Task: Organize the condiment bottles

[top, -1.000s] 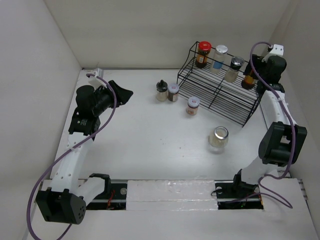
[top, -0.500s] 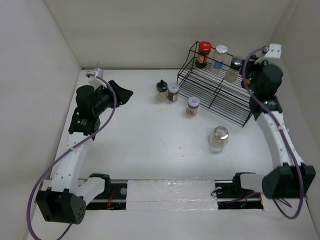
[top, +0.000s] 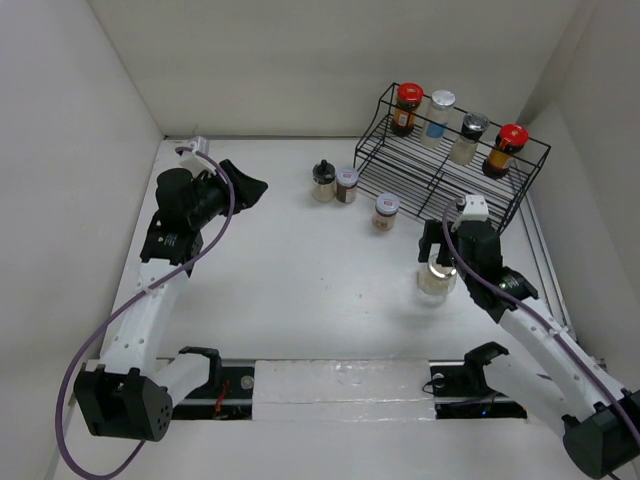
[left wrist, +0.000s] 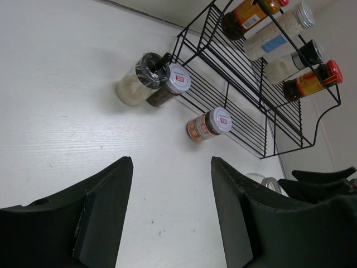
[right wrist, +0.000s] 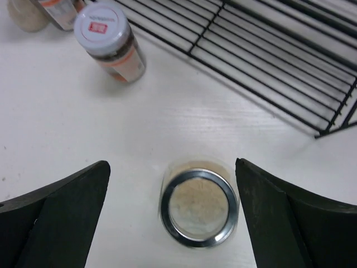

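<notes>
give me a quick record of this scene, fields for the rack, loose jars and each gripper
rack: black wire rack, back right of the table
on rack top tier: red-capped dark jar; silver-lidded pale jar; grey-lidded clear jar; red-capped amber jar
loose on table: black-lidded pale jar; white-lidded dark jar beside it; white-lidded orange-labelled jar; wide silver-lidded jar
right gripper: open, above the wide silver-lidded jar, not gripping it
left gripper: open, empty, at far left
</notes>
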Robot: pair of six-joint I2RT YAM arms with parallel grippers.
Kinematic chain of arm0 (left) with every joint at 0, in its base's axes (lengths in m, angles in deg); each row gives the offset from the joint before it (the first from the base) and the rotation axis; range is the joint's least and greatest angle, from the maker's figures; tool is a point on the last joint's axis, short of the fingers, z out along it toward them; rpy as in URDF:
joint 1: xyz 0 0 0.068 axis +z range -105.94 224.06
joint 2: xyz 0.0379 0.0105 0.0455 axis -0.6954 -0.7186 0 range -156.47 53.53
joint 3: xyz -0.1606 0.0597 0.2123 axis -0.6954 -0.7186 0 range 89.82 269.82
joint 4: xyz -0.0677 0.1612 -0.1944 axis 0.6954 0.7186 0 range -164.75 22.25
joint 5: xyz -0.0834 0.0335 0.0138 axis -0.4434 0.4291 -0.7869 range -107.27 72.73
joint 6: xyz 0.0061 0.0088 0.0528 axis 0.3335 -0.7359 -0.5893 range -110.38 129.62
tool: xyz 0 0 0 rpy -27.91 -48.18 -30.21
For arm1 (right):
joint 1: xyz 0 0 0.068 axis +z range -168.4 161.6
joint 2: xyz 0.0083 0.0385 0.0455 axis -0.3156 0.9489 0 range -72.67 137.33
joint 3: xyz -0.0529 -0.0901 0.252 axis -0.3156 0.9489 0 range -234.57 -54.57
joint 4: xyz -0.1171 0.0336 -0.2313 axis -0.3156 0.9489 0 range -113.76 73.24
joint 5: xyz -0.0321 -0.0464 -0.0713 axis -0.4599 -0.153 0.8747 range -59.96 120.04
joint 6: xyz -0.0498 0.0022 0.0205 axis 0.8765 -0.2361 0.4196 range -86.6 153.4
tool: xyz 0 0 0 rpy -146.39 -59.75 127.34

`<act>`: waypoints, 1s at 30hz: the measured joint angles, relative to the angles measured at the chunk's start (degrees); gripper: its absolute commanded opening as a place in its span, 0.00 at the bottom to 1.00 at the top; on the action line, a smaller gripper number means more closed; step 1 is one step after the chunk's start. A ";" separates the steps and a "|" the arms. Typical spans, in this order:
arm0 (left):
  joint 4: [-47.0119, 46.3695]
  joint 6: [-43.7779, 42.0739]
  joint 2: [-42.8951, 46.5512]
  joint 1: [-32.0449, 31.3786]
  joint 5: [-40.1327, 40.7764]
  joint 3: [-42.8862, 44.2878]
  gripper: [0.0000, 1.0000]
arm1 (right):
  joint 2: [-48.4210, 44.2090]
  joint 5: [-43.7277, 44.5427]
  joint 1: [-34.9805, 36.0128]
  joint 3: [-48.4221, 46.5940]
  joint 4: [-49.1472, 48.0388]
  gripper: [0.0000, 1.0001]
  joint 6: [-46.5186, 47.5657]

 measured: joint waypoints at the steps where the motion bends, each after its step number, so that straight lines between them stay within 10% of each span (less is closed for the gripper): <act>1: 0.00 0.02 -0.07 0.00 -0.02 0.00 0.54 | -0.81 0.02 -0.02 0.39 1.62 1.00 -0.57; 19: -0.02 0.04 -0.37 0.00 -0.46 0.00 0.54 | 8.70 6.75 2.10 0.74 12.09 0.99 -7.34; 30: -0.02 0.04 -0.37 0.00 -0.90 0.00 0.54 | 7.34 7.50 2.43 0.37 12.70 0.65 -8.13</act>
